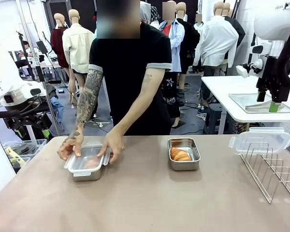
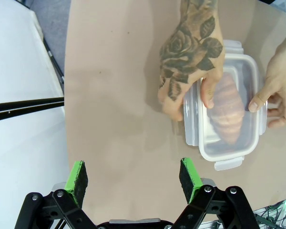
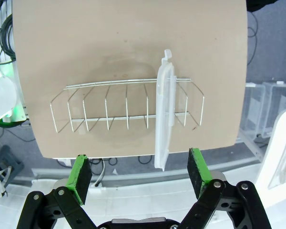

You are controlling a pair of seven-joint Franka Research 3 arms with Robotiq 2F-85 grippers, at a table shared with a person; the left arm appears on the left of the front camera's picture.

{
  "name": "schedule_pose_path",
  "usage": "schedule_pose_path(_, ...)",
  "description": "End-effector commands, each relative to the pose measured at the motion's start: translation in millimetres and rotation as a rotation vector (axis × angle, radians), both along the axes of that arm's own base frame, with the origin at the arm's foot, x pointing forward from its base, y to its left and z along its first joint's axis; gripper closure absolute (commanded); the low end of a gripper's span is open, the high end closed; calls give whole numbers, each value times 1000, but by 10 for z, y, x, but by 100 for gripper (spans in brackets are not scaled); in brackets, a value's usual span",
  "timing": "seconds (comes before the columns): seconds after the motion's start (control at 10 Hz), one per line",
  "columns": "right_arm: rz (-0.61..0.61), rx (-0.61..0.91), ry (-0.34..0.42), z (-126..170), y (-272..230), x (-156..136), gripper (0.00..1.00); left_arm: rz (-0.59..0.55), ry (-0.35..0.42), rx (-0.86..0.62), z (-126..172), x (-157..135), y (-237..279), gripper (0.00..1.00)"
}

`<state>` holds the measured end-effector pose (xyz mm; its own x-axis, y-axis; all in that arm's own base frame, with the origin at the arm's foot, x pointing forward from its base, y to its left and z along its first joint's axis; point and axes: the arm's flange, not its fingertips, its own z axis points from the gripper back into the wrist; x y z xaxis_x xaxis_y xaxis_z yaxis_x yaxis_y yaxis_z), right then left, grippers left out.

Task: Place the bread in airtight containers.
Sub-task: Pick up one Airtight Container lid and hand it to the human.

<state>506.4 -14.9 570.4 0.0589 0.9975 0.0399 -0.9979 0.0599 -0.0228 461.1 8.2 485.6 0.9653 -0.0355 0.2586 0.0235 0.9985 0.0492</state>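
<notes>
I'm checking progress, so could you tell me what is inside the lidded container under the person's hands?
A croissant shows through the clear lid; the floor of the pan beneath it is hidden.

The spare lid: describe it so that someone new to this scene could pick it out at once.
On the brown table, look to the robot's right side, where a wire rack stands. The spare lid is propped on edge in a slot near the rack's far end. It is clear plastic with a white rim and covers nothing.
</notes>
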Motion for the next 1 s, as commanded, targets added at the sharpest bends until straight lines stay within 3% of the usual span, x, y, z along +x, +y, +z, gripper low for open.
schedule_pose_path(0.0,1,-6,10,-1,7,1,0,17,-1,4,-3,-21,0,0)
schedule_pose_path(0.9,1,-6,10,-1,7,1,0,17,-1,4,-3,-21,0,0)
